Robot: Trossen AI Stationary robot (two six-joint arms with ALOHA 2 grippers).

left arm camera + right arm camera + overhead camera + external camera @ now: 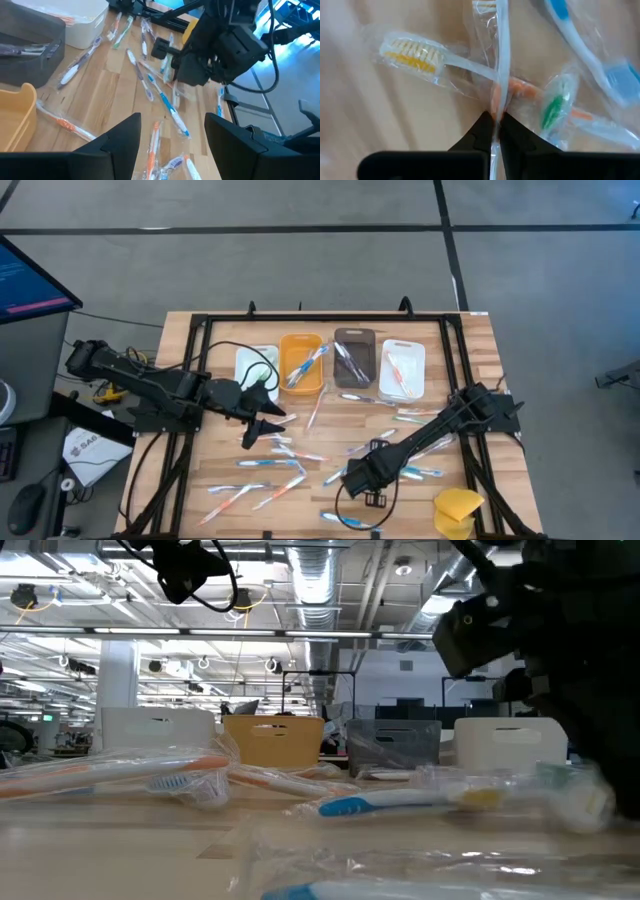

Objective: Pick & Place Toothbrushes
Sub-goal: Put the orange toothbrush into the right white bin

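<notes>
While most toothbrushes (270,464) lay scattered in clear wrappers over the table (480,350), one white-handled brush (503,55) was the one in hand: the right gripper (494,125) had its fingers pinched together on that thin handle, right down at the tabletop, where it crossed an orange-handled brush (520,89). A yellow-bristled brush (415,55) and a green one (552,107) lay touching or just beside the pinch point. A blue brush (570,20) was near too.

Step, judged: grasp just made, lift just starting. The brush sat low on the wood, front-centre of the table in the high view, under the right gripper (352,477).

Four bins stood in a row at the far side: white bin (256,366), orange bin (301,364), grey bin (354,358), second white bin (402,369). Some already had brushes inside.

The left gripper (172,132) hovered above the table left of centre, fingers wide apart, holding nothing.

Next move, as I read it: keep raising straight up, check that only one brush comes. The wrappers overlap, so the orange one could drag along. Then carry to a bin; which bin fits, I could not tell. Yellow sponge (457,510) sat at the front right corner, clear of the path.
</notes>
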